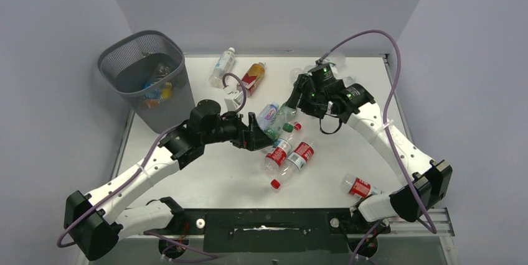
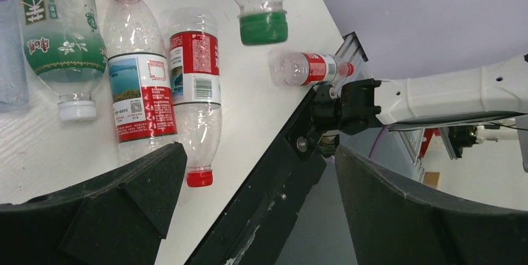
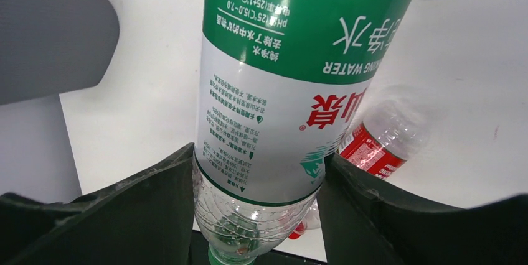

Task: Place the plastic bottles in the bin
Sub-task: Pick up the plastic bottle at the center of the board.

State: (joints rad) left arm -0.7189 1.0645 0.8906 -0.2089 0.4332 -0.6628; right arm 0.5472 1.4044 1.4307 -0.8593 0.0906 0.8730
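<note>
A: What has the right claw (image 3: 258,156) got?

B: It is clenched on a clear plastic bottle with a green-and-white label (image 3: 280,91). Both black fingers (image 3: 155,203) press its sides, near the narrow end.

A: Which way does it lie?

B: Its long axis runs across the claw, crosswise to the fingers. The tapering end, with a trace of green at its tip, sticks out to one side, toward the bench's front edge. The wide end points away over the white bench (image 3: 155,91). The bottle hangs well above the bench, not resting on it.

A: And round it?

B: A red-labelled clear plastic bottle (image 3: 373,147) lies just beyond. The left claw (image 1: 256,133) stands released, spread wide with nothing in it, beside the loose bottles (image 1: 287,153) in the middle of the bench.

A: The dark grey mesh bin (image 1: 168,103)?

B: At the far left corner, with some bottles inside. It is well apart from this grip, and the left arm (image 1: 187,144) lies between.

A: How to do it well?

B: I'd squeeze evenly, since a hold near one end lets the long body swing. Stay clear of the neighbours first. Then cross high over the left arm, or pass it to the empty left claw.
</note>
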